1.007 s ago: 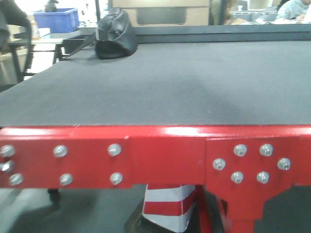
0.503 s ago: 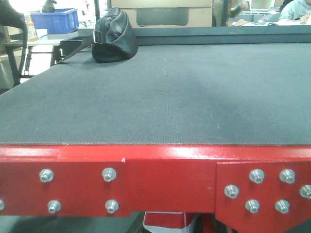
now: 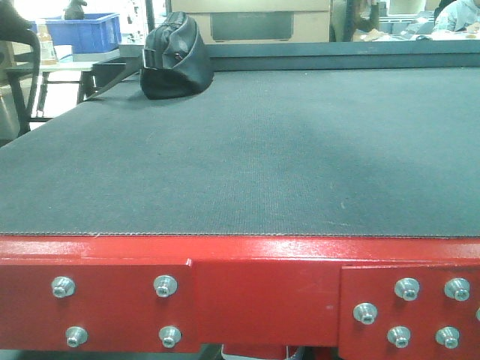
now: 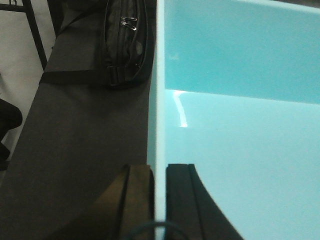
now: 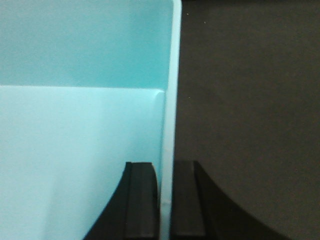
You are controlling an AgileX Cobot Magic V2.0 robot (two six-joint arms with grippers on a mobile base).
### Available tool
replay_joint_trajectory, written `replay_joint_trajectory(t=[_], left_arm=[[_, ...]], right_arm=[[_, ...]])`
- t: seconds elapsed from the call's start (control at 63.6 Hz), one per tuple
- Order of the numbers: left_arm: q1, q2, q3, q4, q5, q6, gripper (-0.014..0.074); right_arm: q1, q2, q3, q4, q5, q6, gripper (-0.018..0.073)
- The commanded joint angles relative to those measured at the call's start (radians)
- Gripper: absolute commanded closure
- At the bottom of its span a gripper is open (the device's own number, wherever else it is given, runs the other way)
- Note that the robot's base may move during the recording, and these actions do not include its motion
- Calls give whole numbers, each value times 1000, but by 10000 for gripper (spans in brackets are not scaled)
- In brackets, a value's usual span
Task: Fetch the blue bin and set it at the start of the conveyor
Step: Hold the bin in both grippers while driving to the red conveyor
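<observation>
The blue bin is a pale aqua tub, seen from above in both wrist views. My left gripper is shut on its left wall, one finger outside and one inside. On the bin's right wall my right gripper is shut the same way. Dark belt shows beneath the bin in both wrist views. In the front view the conveyor start is a wide dark grey belt edged by a red bolted plate; the bin and both grippers are out of that view.
A black bag lies at the belt's far left, and its strap runs across the belt left of the bin. A dark blue crate stands on a table beyond the belt's far left corner.
The front view has shifted: the red plate has dropped toward the bottom of the frame and more belt fills the view. The striped cone below the plate has almost left the view.
</observation>
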Motion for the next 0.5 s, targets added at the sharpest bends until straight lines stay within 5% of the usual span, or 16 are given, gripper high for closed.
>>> replay_joint_trajectory(t=[0.0,0.488], left_arm=[[-5,-15,-11,13,-44,-4,707],[-5,-15,-11,13,-48,-4,707]], right_arm=[[0,-10,-13,-2,-20,-8,713],[0,-10,-13,0,-32,-8,713]])
